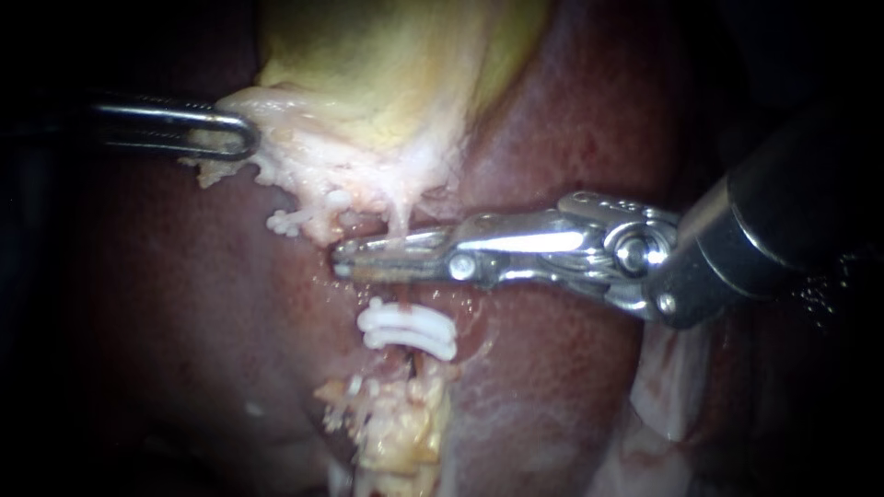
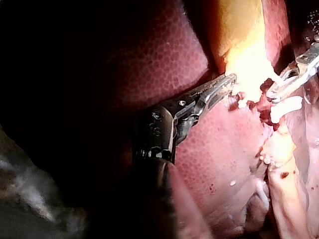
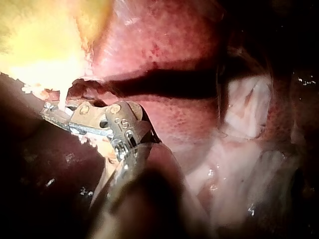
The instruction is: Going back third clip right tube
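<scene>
Dark red liver (image 1: 571, 387) behind. My right instrument (image 1: 387, 259) lies just above the white clips (image 1: 410, 329), jaws narrowly parted. Farther above them, my left instrument (image 1: 241, 138) pinches the gallbladder (image 1: 368, 92) edge.

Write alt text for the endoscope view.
The right instrument reaches across the liver, its tip at a thin strand hanging from the gallbladder, just above white clips. The left instrument has its jaws shut on the gallbladder's pale edge.

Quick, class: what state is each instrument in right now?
Left instrument: shut on the pale edge of the gallbladder.
Right instrument: open, a gap showing, gripping nothing; the thin tube crosses at its tip.
</scene>
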Action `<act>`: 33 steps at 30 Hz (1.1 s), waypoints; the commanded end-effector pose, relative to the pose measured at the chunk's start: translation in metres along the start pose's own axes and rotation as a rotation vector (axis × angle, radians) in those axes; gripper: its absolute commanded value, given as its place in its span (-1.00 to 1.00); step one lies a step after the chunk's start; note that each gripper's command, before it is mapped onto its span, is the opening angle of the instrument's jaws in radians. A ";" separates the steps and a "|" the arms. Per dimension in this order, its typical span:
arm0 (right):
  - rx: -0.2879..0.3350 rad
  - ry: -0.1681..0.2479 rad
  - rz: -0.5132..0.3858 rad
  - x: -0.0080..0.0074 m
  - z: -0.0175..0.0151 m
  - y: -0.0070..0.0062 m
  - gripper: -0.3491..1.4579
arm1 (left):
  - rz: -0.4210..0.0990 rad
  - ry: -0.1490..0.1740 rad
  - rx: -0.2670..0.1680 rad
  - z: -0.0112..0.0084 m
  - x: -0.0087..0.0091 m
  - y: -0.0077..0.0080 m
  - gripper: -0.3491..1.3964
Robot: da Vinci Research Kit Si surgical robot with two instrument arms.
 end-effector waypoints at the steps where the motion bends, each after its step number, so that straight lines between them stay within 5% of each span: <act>1: 0.003 0.006 -0.001 -0.0001 0.0001 0.0002 -0.81 | 0.000 -0.001 0.002 0.0000 0.0000 0.0000 -1.00; 3: 0.010 0.019 -0.003 -0.0002 0.0006 0.0006 -0.52 | 0.000 -0.001 0.002 0.0000 0.0000 0.0000 -1.00; 7: 0.011 0.029 -0.017 -0.0009 0.0015 0.0019 -0.27 | 0.000 -0.001 0.002 0.0000 0.0000 0.0000 -1.00; 16: -0.038 0.052 -0.044 -0.0022 0.0013 0.0066 -0.15 | 0.000 -0.001 0.002 0.0000 0.0000 0.0000 -1.00; 22: -0.079 0.081 -0.082 -0.0020 -0.0006 0.0085 -0.14 | 0.000 -0.001 0.002 0.0000 0.0000 0.0000 -1.00; 27: -0.106 0.060 -0.166 -0.0025 -0.0020 0.0083 -0.12 | 0.000 -0.001 0.002 0.0000 0.0000 0.0000 -1.00; 33: -0.161 0.017 -0.376 -0.0027 -0.0044 0.0064 -0.07 | 0.000 -0.001 0.002 -0.0001 0.0000 0.0001 -1.00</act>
